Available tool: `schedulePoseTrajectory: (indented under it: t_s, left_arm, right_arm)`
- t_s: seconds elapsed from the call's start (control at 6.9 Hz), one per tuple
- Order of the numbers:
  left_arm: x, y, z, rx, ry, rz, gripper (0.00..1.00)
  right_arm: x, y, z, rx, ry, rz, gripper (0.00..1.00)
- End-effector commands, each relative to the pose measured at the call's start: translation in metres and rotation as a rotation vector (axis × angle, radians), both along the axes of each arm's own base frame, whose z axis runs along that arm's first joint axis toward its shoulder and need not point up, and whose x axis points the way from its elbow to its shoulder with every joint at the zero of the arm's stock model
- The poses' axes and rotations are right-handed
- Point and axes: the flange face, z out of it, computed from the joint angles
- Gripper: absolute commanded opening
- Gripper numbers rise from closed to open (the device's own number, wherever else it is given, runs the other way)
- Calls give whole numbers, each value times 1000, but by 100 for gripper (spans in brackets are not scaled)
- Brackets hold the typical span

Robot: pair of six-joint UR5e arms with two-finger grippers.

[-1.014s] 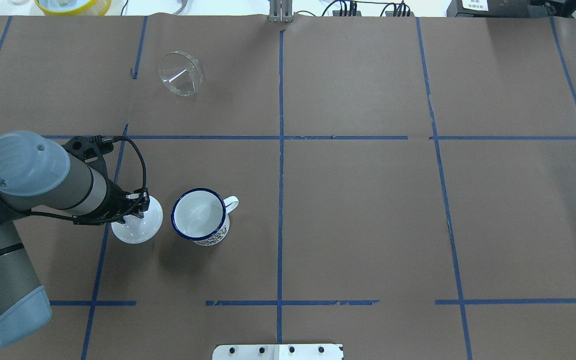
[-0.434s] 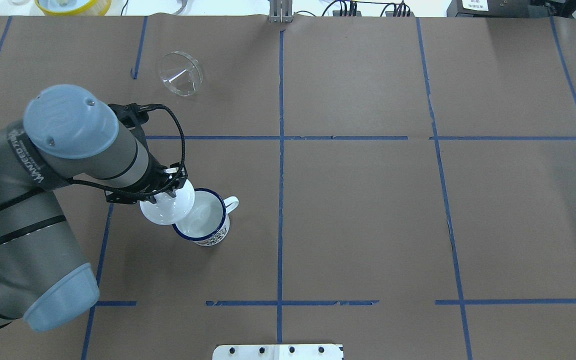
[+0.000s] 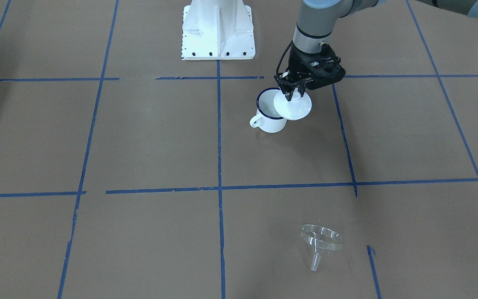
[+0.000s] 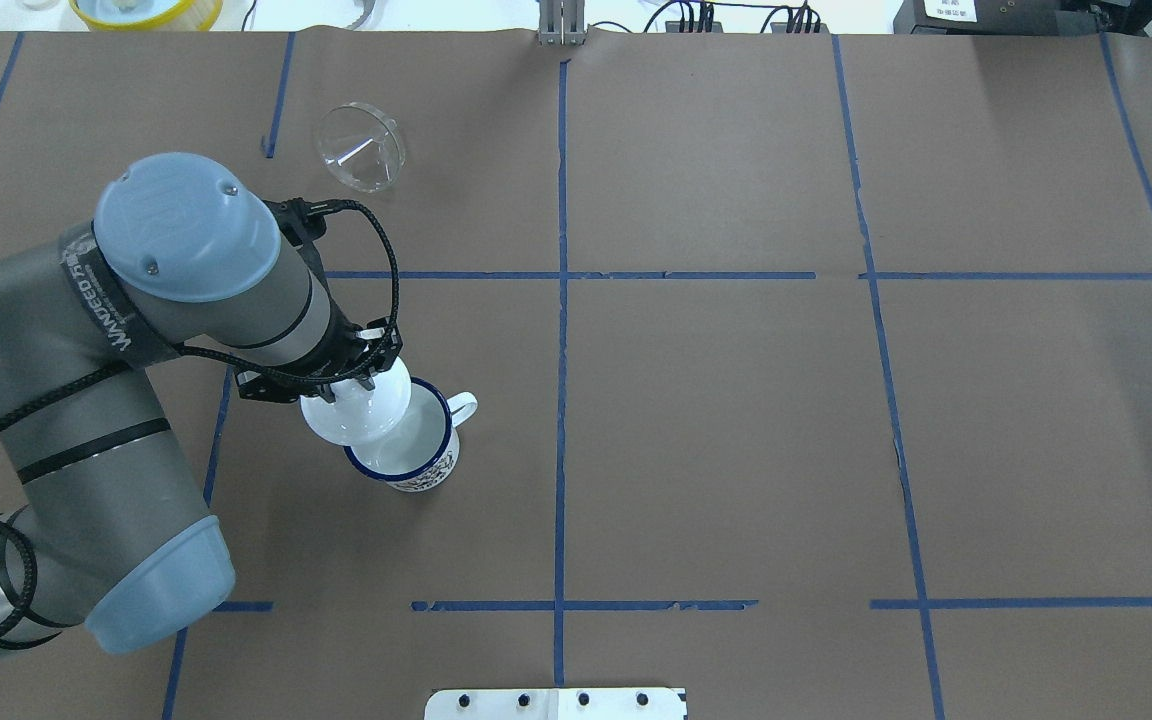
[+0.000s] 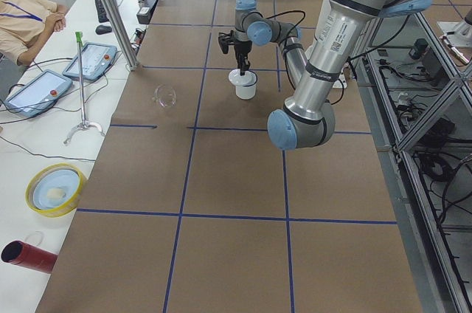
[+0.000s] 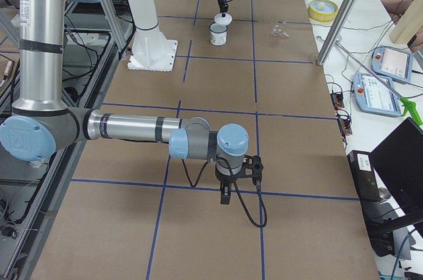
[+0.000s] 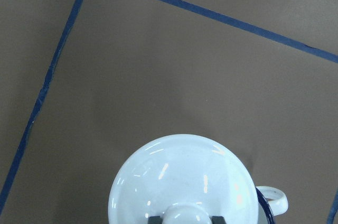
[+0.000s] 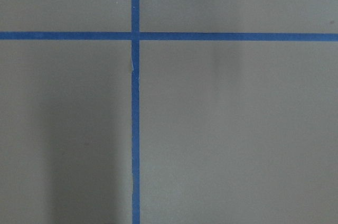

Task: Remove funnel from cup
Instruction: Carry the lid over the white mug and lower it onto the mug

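The white lid [image 4: 358,412] had been lifted off the table [image 4: 736,420] and carried sideways. A second before, it was sitting just beside the cup [image 4: 421,455]. Now it was held in the air over the cup's edge on the robot's left side, so that part of the opening was covered. It was pinched by its knob [image 7: 182,214] in the left tool [image 4: 354,383], with the two fingers pressed on the knob from both sides. The cup had not been moved, and its handle was pointed the same way as before. The funnel [image 4: 361,147] had not been touched either. It was lying tipped on its side on the table, well apart from the cup, toward the side far from the robot. So the funnel was already out of the cup, and that job looked done. The lid was most likely being brought to cover the cup, though this could only be guessed. The right tool [image 6: 226,195] was seen only from the side, hung low over the table far from the cup, and whether it was spread or closed could not be told. The table was covered with brown paper, marked into big squares by blue tape [image 4: 561,400]. A white base plate [image 3: 218,29] was fixed at the robot's edge. On a white bench along the far side, a yellow dish [image 5: 55,187], a red tube [image 5: 26,254] and two control pads [image 5: 96,60] were laid, and a person's [image 5: 26,14] folded arms were seen there.
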Motion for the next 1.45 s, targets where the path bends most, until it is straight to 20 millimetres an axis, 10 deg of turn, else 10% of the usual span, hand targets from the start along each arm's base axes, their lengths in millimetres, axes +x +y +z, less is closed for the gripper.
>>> schedulePoseTrajectory:
  t_s: [0.0,1.3]
  left_arm:
    - [29,-1,-3,-14,-25,25,0]
    - [35,7,-7,-32,-18,20,0]
  right_arm:
    - [0,0,0,0,0,0,100]
    - [0,0,0,0,0,0,100]
